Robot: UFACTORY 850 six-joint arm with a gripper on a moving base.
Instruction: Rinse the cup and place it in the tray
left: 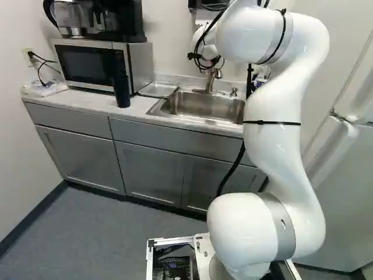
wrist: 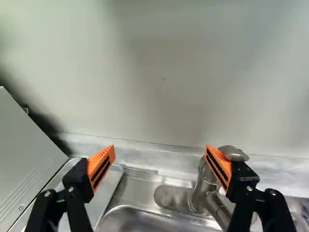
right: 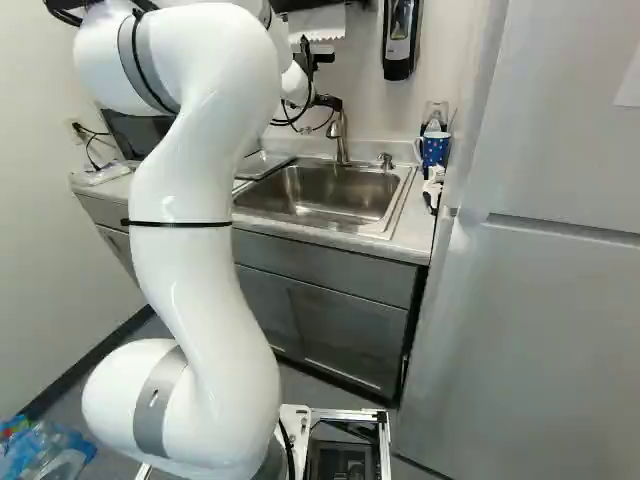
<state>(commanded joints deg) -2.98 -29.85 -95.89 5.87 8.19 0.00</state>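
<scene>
At the sink's back my gripper (right: 327, 101) hangs near the faucet (right: 338, 138), its fingertips hidden in the base views. In the wrist view the gripper (wrist: 161, 163) stands wide open with nothing held; the faucet (wrist: 205, 186) shows beyond and below one finger. A metal tray (wrist: 104, 193) lies beyond the other finger, beside the sink; the left base view shows that tray (left: 157, 89) too. A tall black cup (left: 121, 90) stands upright on the counter before the microwave. A blue mug with white dots (right: 434, 150) is right of the sink.
The steel sink (left: 204, 108) is set into the counter (left: 76, 104). A microwave (left: 96, 64) carries a coffee maker (left: 102, 20). A soap dispenser (right: 400, 35) hangs on the wall. A tall white fridge (right: 540, 300) stands right of the cabinets (right: 345, 335). Bottles (right: 45, 455) lie at lower left.
</scene>
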